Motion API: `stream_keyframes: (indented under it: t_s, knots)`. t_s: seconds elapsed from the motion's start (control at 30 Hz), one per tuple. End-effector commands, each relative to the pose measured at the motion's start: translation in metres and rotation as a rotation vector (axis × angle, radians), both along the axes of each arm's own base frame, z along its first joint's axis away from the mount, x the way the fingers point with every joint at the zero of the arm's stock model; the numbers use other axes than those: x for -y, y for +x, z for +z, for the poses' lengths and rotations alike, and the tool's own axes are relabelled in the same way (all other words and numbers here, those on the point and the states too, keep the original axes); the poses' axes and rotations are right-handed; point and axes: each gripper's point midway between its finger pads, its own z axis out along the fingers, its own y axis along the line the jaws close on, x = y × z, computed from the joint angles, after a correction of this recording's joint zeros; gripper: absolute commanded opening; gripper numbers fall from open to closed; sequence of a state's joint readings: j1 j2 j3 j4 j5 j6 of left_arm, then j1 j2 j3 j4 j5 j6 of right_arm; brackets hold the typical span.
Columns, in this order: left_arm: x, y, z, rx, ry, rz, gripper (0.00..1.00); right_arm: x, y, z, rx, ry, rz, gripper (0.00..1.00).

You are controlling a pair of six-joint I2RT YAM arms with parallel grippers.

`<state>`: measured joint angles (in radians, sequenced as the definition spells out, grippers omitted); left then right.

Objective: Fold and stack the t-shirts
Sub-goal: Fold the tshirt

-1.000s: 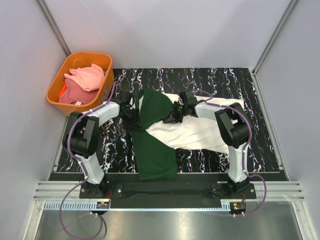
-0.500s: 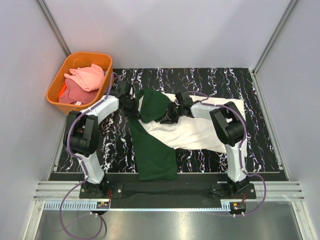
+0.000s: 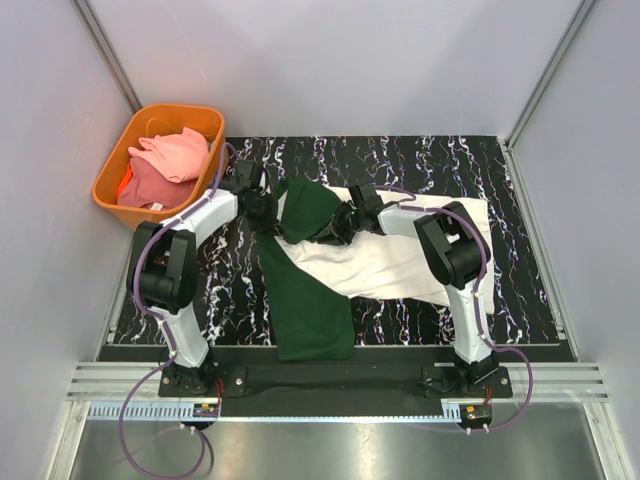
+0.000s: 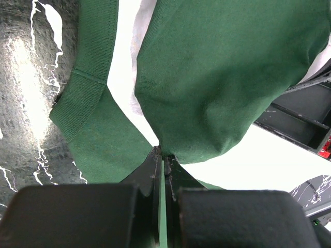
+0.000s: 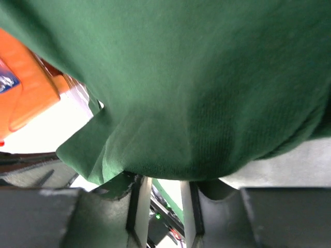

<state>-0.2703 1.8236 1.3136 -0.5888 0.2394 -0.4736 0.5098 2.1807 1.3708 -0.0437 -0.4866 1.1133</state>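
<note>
- T-shirts, item one: cream t-shirt point(image 3: 400, 262) with dark green sleeves, lying crumpled across the middle of the black marbled mat point(image 3: 400, 160). One long green sleeve point(image 3: 305, 300) trails toward the near edge; the other green sleeve point(image 3: 310, 208) is bunched up between the two arms.
- T-shirts, remaining: a pink t-shirt point(image 3: 180, 152) and a coral t-shirt point(image 3: 145, 185), heaped unfolded in the orange basket point(image 3: 112, 165) at the far left corner, off the mat.
- Left gripper point(image 3: 262, 212): clamped tight on a pinch of green cloth at the shirt's left edge, with fabric nipped between the fingers in the wrist view.
- Right gripper point(image 3: 338, 232): jaws partly apart with daylight between them. Green cloth drapes over the tips, apparently not pinched.
- Progress, by my judgement: early. No neat fold is in place on the cream shirt, no stack exists, and the two basket shirts are untouched.
</note>
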Motion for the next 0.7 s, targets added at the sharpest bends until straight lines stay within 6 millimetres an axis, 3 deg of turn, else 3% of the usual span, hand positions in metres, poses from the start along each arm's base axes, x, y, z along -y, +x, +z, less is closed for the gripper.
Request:
stream_keyframes:
  t_s: [0.0, 0.17, 0.27, 0.37, 0.5, 0.67]
  knots:
    - [0.002, 0.016, 0.017, 0.060, -0.014, 0.015, 0.00, -0.011, 0.017, 0.006, 0.021, 0.017, -0.059, 0.30]
    - [-0.002, 0.014, 0.022, 0.077, 0.005, 0.009, 0.00, -0.013, 0.017, 0.026, 0.080, 0.019, -0.003, 0.00]
    - [-0.004, 0.009, 0.026, 0.077, 0.010, 0.003, 0.00, -0.012, 0.003, 0.057, 0.143, 0.044, 0.086, 0.00]
    - [-0.006, 0.001, 0.025, 0.061, 0.012, 0.004, 0.00, -0.008, -0.016, 0.069, 0.131, 0.048, 0.184, 0.00]
    - [-0.006, -0.007, 0.023, 0.037, 0.001, 0.008, 0.00, 0.002, -0.043, 0.072, 0.095, 0.032, 0.287, 0.00]
    - [-0.006, -0.018, 0.024, 0.018, -0.010, 0.004, 0.00, 0.020, -0.056, 0.077, 0.087, 0.054, 0.328, 0.00]
